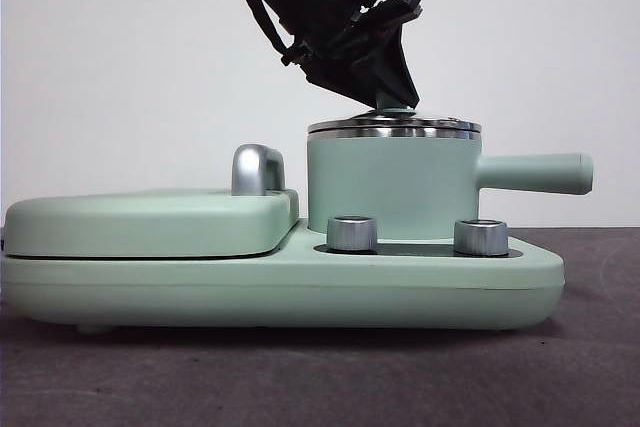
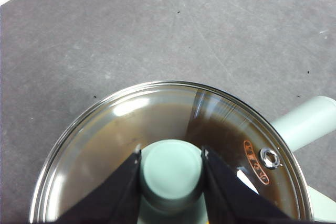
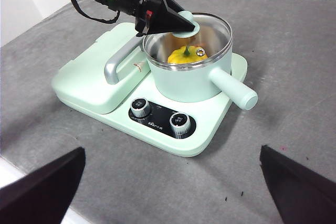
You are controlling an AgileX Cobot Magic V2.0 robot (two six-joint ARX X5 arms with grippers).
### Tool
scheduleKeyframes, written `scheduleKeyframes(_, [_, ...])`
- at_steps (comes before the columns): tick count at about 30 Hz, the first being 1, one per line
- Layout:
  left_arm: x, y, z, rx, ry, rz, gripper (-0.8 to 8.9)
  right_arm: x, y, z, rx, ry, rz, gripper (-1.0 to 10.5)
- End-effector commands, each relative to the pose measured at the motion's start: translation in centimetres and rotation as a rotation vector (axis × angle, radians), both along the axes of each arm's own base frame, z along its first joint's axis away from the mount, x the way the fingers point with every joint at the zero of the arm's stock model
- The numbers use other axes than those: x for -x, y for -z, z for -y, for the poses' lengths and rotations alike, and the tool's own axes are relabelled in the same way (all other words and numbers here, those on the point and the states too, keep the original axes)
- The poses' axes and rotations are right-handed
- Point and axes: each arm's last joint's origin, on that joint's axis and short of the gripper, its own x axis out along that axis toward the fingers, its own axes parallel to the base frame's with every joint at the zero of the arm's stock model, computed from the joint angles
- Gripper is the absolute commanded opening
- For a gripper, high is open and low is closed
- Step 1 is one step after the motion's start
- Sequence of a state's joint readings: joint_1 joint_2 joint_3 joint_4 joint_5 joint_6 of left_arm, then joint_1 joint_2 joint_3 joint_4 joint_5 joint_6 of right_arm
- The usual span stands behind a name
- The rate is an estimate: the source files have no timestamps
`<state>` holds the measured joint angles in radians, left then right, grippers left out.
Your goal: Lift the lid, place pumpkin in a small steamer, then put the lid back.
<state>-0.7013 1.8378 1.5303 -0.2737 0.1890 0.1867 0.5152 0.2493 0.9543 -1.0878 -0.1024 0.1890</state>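
Lid (image 2: 157, 124) sits flat on the small steamer (image 1: 390, 185), its steel rim resting on the pot's rim all the way round, and my left claw (image 2: 171, 174) is closed on the mint-green knob (image 2: 171, 171) at its centre, 1 jaw pressed to each side. I hold it by the knob because that is the only raised part of a flat glass disc, and a central grip keeps the disc level over the pot. In the front view my arm comes down at a slant from above, tips meeting just over the lid.

Through the glass, in the right wrist view, the pumpkin (image 3: 186, 55) lies inside the steamer, yellow against the steel wall, its green stem pointing up toward the lid. So the loading looks done, and I judge this to be the closing step: the lid seems seated, with only the release left.

The steamer stands upright on the mint-green cooker base (image 1: 300, 282), behind the 2 dials (image 1: 352, 232). Its long handle (image 1: 535, 173) runs level, sticking out sideways, away from the flat griddle cover (image 1: 150, 222) that fills the other half of the base.

My right claw (image 3: 173, 187) waits well back from the cooker, above the grey desk (image 3: 294, 66), its 2 jaws spread wide and holding nothing.
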Motion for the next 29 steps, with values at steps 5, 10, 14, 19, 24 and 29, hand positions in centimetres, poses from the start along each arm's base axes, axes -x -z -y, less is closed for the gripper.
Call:
scheduleKeyframes(5, [-0.1,0.0,0.8,0.015,0.021,0.025,3.96,0.0,-0.2,0.0,-0.016,-0.003,0.003,5.4])
scheduleKeyframes(10, [0.5,-1.9,0.2,0.044,0.02,0.056,5.63,0.0,-0.2,0.0,-0.016,-0.003,0.003,5.4])
scheduleKeyframes(14, [1.8,-4.1,-0.9,0.057,0.02,0.073,5.63,0.0,-0.2,0.0,-0.016,-0.003,0.003,5.4])
scheduleKeyframes(19, [4.7,-7.0,-3.8,0.011,0.003,-0.003,5.57,0.0,-0.2,0.0,-0.016,-0.005,0.002,5.4])
scheduleKeyframes(24, [9.3,-9.8,-7.8,-0.037,-0.047,-0.153,5.57,0.1,-0.1,-0.1,-0.021,-0.039,-0.016,5.4])
scheduleKeyframes(29, [13.9,-12.5,-11.7,-0.037,-0.071,-0.198,5.57,0.2,0.0,-0.2,-0.033,-0.089,-0.036,5.4])
